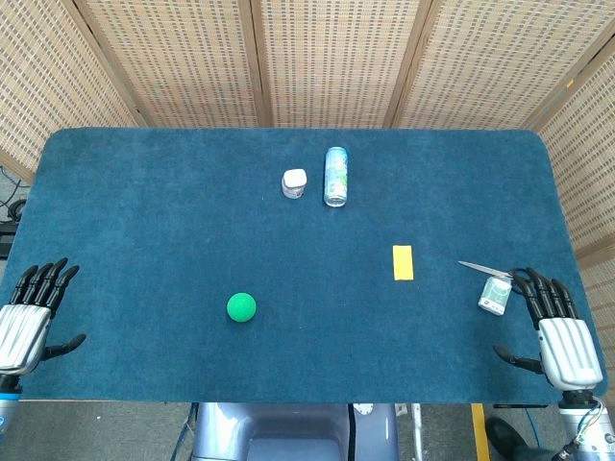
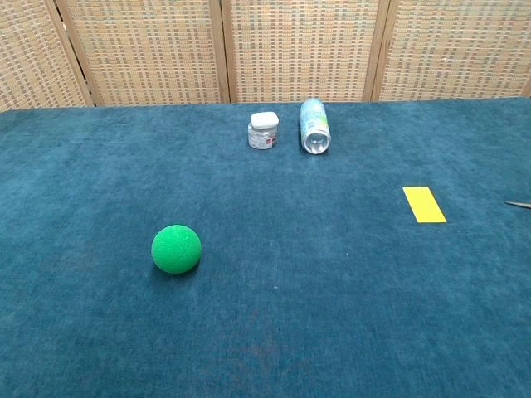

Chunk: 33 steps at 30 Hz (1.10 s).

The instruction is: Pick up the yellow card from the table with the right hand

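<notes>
A: Noted on the desk: blue cloth cover, woven screens behind.

B: Position of the yellow card?

A: Flat on the cloth, right of centre, long side running away from the robot. Untouched — nothing on it or against it. Also seen in the chest view, near the right edge.

B: Right hand?

A: At the near right corner of the desk, palm down, fingers straight and spread, thumb out to the side. Released, holding nothing. Well apart from the card, to its right and nearer the robot.

B: Close to anything else?

A: Just beside a small white bottle lying on its side, and scissors with blades pointing toward the card; dark handles right at the fingertips. Contact not determinable.

B: Left hand?

A: Near left corner, same posture — fingers apart, thumb out, grasping nothing. Shown in the head view only.

B: Remaining items?

A: Green ball left of centre, toward the near edge. White-capped small jar upright at the far middle, and just to its right a pale can on its side, open end facing the robot in the chest view. Close together, not touching.
</notes>
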Each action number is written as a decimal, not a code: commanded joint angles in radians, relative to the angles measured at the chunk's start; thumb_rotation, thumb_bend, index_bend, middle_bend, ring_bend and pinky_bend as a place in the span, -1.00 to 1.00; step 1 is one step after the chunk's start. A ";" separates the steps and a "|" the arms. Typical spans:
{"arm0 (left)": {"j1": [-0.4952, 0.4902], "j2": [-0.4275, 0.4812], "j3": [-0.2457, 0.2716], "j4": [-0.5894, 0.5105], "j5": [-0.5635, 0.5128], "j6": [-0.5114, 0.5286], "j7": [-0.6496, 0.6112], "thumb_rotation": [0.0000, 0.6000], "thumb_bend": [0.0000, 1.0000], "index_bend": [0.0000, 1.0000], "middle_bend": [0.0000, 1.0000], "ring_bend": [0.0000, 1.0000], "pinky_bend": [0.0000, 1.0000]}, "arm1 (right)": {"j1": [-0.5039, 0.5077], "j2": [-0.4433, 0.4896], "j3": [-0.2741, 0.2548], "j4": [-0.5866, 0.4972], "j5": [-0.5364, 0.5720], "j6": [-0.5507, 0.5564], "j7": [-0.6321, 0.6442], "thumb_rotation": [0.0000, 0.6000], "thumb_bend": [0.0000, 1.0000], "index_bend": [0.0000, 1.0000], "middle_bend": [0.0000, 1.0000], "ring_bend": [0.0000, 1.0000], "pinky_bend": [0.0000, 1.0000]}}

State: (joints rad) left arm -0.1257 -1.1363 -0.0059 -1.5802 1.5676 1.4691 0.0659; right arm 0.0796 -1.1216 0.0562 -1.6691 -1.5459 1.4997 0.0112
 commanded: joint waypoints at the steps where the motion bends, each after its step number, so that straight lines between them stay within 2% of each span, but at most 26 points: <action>1: 0.000 0.000 0.000 0.000 0.000 0.000 0.000 1.00 -0.98 -0.96 -1.00 -1.00 -1.00 | 0.000 0.000 0.000 0.000 0.000 -0.001 0.000 1.00 -1.00 -1.00 -1.00 -1.00 -0.99; 10: 0.001 -0.001 0.000 0.001 0.001 0.003 0.002 1.00 -0.98 -0.96 -1.00 -1.00 -1.00 | 0.011 -0.006 -0.003 0.002 -0.004 -0.021 -0.005 1.00 -1.00 -1.00 -1.00 -1.00 -0.99; 14: -0.001 -0.003 -0.002 0.002 -0.003 -0.001 0.000 1.00 -0.98 -0.96 -1.00 -1.00 -1.00 | 0.052 -0.013 0.020 0.011 0.008 -0.068 -0.004 1.00 -1.00 -0.99 -1.00 -1.00 -0.99; 17: -0.004 -0.002 -0.002 0.002 -0.003 -0.006 0.001 1.00 -0.98 -0.96 -1.00 -1.00 -1.00 | 0.125 -0.018 0.055 0.041 0.028 -0.160 0.014 1.00 -0.97 -0.92 -1.00 -1.00 -0.99; 23: -0.006 -0.002 -0.004 -0.005 -0.012 -0.014 0.011 1.00 -0.98 -0.96 -1.00 -1.00 -1.00 | 0.299 -0.047 0.125 0.143 0.093 -0.396 0.106 1.00 -0.61 -0.71 -1.00 -1.00 -0.99; 28: -0.008 -0.001 -0.005 -0.010 -0.018 -0.020 0.016 1.00 -0.98 -0.96 -1.00 -1.00 -1.00 | 0.426 -0.102 0.155 0.241 0.143 -0.568 0.120 1.00 -0.40 -0.47 -1.00 -1.00 -0.99; 33: -0.012 -0.003 -0.009 -0.008 -0.026 -0.028 0.026 1.00 -0.98 -0.96 -1.00 -1.00 -1.00 | 0.527 -0.162 0.173 0.338 0.213 -0.713 0.107 1.00 -0.25 -0.41 -1.00 -1.00 -0.99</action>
State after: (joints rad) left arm -0.1368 -1.1383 -0.0135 -1.5893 1.5432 1.4428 0.0890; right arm 0.5500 -1.2429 0.2092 -1.3877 -1.3783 0.8512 0.1186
